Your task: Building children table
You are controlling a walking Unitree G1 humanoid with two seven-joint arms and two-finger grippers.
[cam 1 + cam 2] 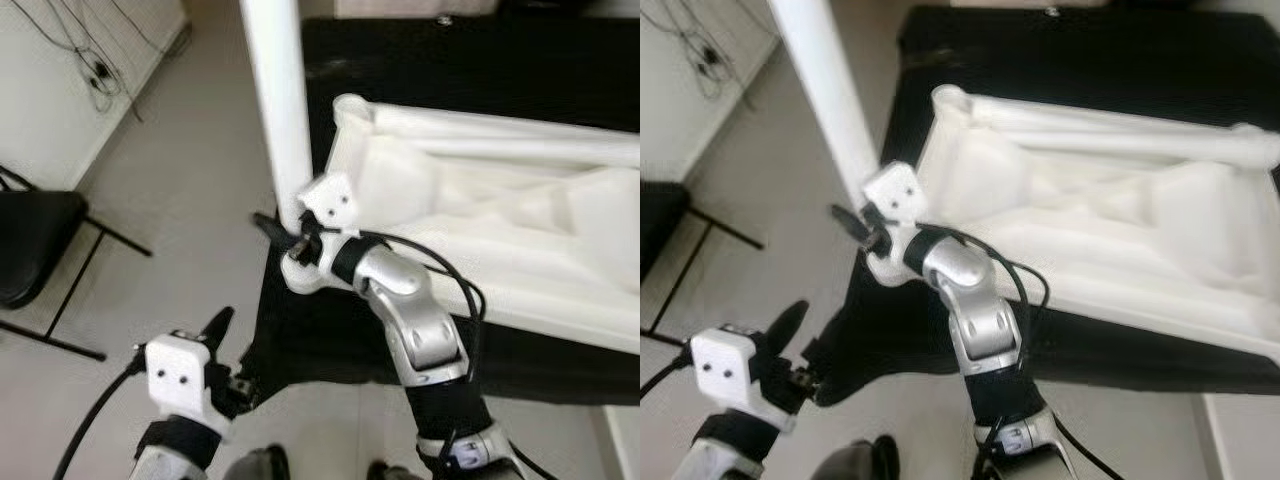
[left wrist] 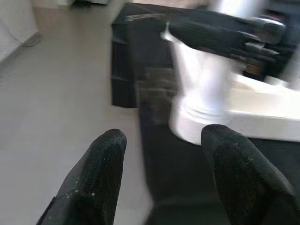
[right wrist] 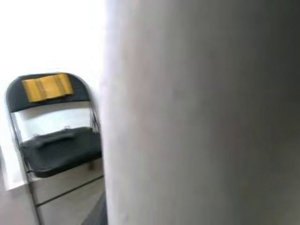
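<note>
White plastic table top (image 1: 500, 220) lies inverted on black surface (image 1: 480, 60), so leg (image 1: 280, 100) stands upright at its near-left corner. Right gripper (image 1: 285, 232) we judge pinching leg, steadying it; contact blurred. Left gripper (image 1: 215, 335) waits nearer, fingers spread.

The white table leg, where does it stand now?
In the eye views the white table leg stands upright at the front-left corner of the upturned white tabletop, with the right gripper at its base.

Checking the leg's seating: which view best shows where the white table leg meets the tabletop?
Left wrist view: the white table leg base meets the tabletop corner. Eye views show its length; right wrist view, blurred close-up.
</note>
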